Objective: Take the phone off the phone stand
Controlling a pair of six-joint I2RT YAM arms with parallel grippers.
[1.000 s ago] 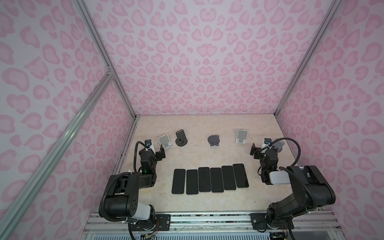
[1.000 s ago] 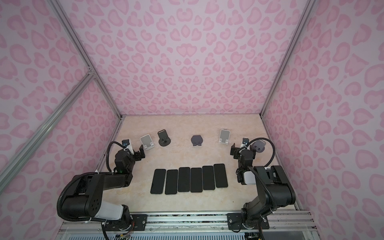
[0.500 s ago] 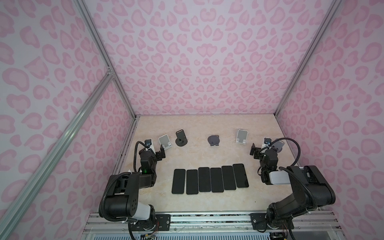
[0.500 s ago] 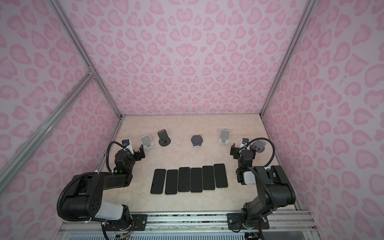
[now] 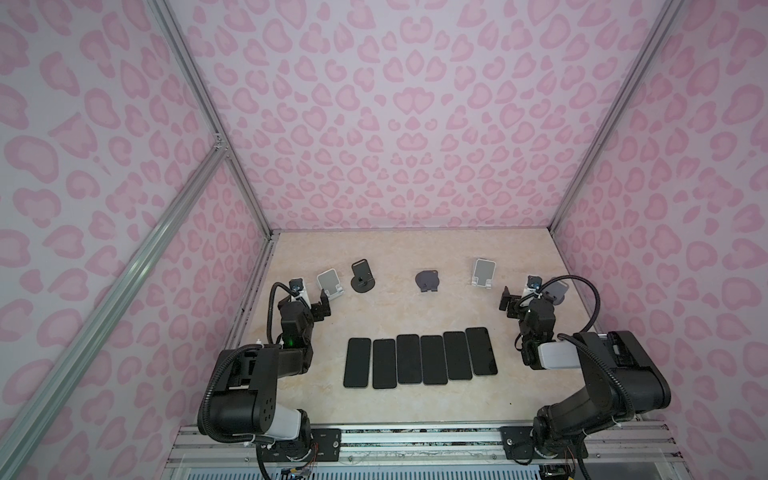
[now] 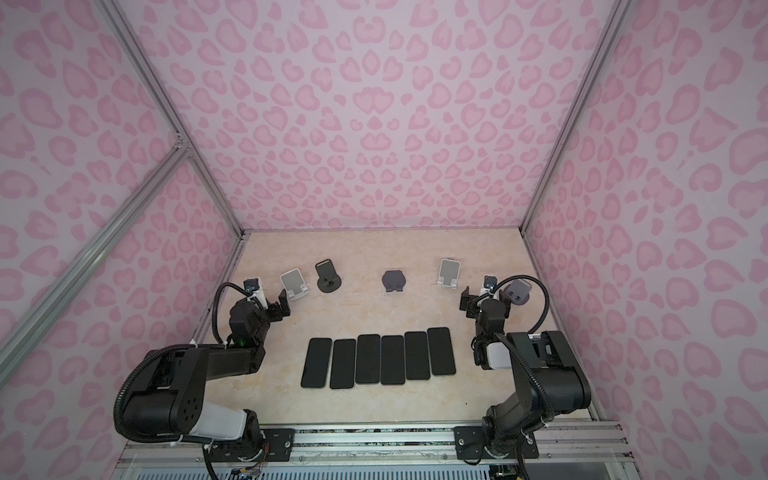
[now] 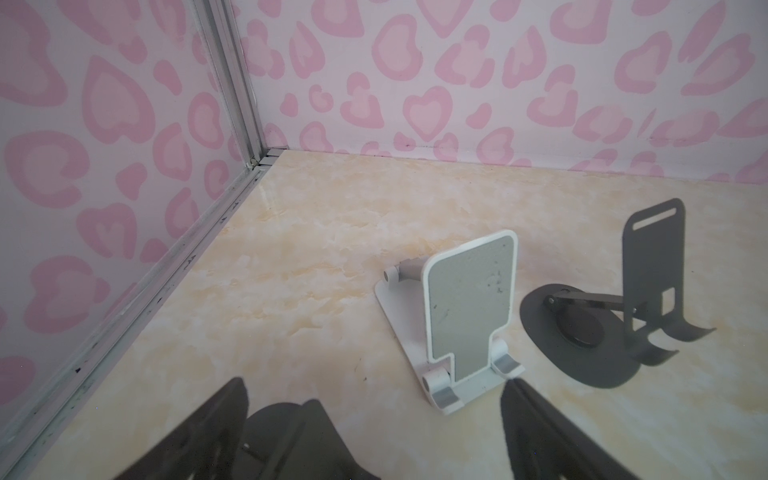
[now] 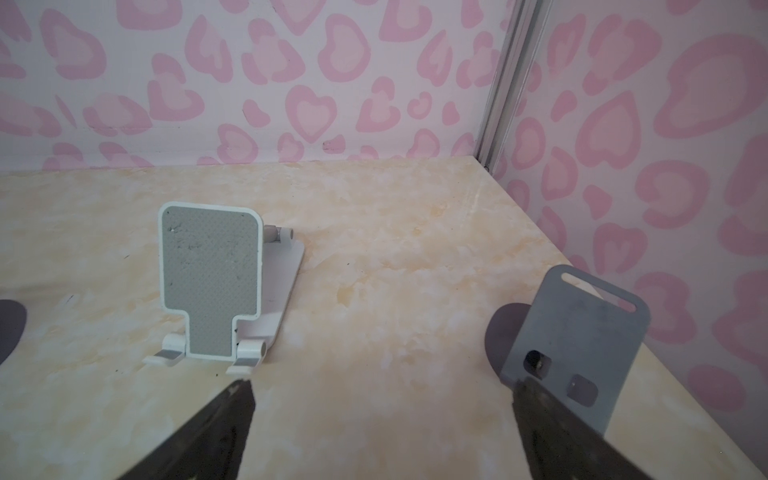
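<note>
Several black phones (image 5: 419, 359) lie flat in a row at mid-table in both top views. None of the phone stands behind them holds a phone. My left gripper (image 7: 374, 386) is open just in front of a white phone stand (image 7: 469, 311), with a black stand (image 7: 648, 291) beside it. My right gripper (image 8: 384, 384) is open between another white stand (image 8: 212, 282) and a grey stand (image 8: 582, 332). One fingertip (image 8: 525, 384) overlaps the grey stand's lower edge. A dark stand shows low between the left jaws; nothing sits between the right jaws. In a top view the left gripper (image 5: 307, 301) and right gripper (image 5: 527, 297) sit low near the side walls.
A dark rounded stand (image 5: 428, 281) sits at the back centre. Pink patterned walls with metal frame posts (image 7: 232, 83) close in three sides. The beige table (image 5: 415, 307) is bare between the stands and the phone row.
</note>
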